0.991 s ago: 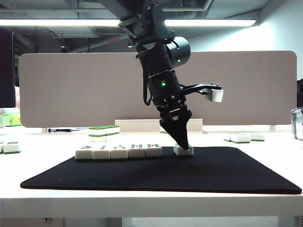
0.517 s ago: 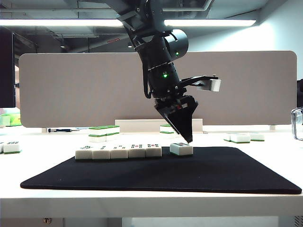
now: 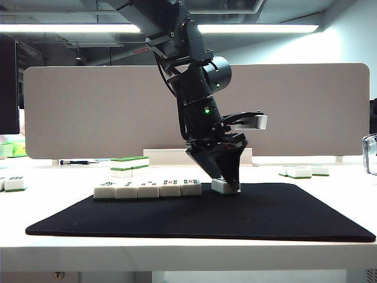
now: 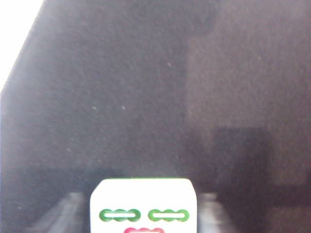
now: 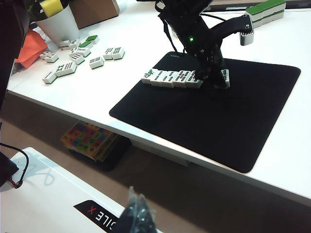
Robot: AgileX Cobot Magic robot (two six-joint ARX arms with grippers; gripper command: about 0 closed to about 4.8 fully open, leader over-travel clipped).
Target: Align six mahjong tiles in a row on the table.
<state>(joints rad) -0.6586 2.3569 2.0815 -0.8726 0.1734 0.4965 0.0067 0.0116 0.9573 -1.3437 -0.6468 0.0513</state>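
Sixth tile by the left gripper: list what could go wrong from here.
1. The sixth tile sits apart from the row of five tiles on the black mat; the left gripper is down on it, so a hasty push could shove it askew or jolt the row's end tile.
2. From the left wrist view the fingers flank the tile closely; lifting off may drag it.
3. The right gripper hangs off the table, likely no hazard.

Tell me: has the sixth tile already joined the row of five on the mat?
No, the sixth tile sits apart from the row of five, under the left gripper.
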